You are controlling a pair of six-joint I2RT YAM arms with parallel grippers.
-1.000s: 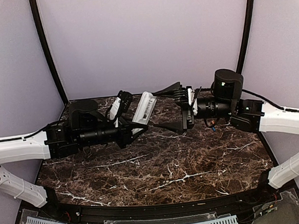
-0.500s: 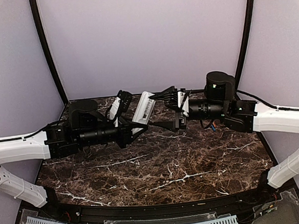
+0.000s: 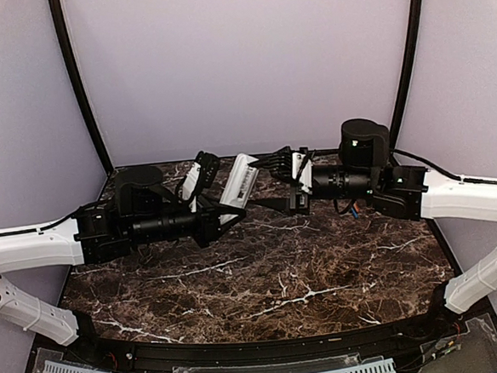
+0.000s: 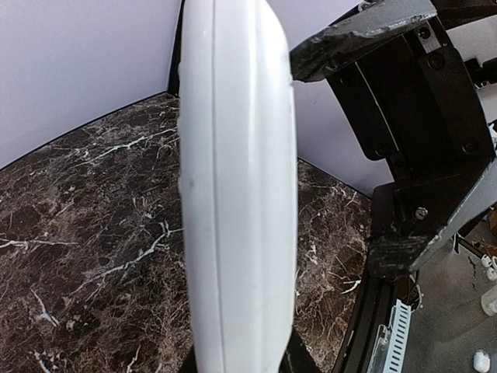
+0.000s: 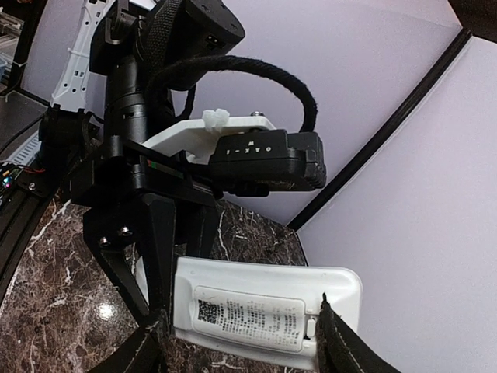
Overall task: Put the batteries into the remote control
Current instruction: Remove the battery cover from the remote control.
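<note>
Remote control (image 3: 241, 181) hangs in the air over the far part of the table (image 3: 282, 295), toward 12 o'clock from the table's middle in the top view, tilted so that its length runs roughly from 7 to 1 o'clock; your left gripper (image 3: 223, 209) reaches in from 9 o'clock and is clenched on the remote's lower end, and the left wrist view shows the white body edge-on, rising from 6 o'clock between those fingers; your right gripper (image 5: 241, 346) comes in from 3 o'clock with its fingers parted and the remote between them, one finger at 8 o'clock and one at 4 o'clock in its own wrist view; whether either pad touches the white shell you cannot tell from these views; the remote's back faces the right wrist camera, and the labelled cover (image 5: 248, 315) looks to be in place, with what seems a small catch at its 3 o'clock end; what look like the batteries show on the table by the right gripper in the top view; so you are, by the look of it, at the step of opening the compartment, with the loading itself not yet begun; the next move calls for a firm, steady hold from the left side while the right fingers find the cover's catch end and work it free without levering the remote out of the left grip.
</note>
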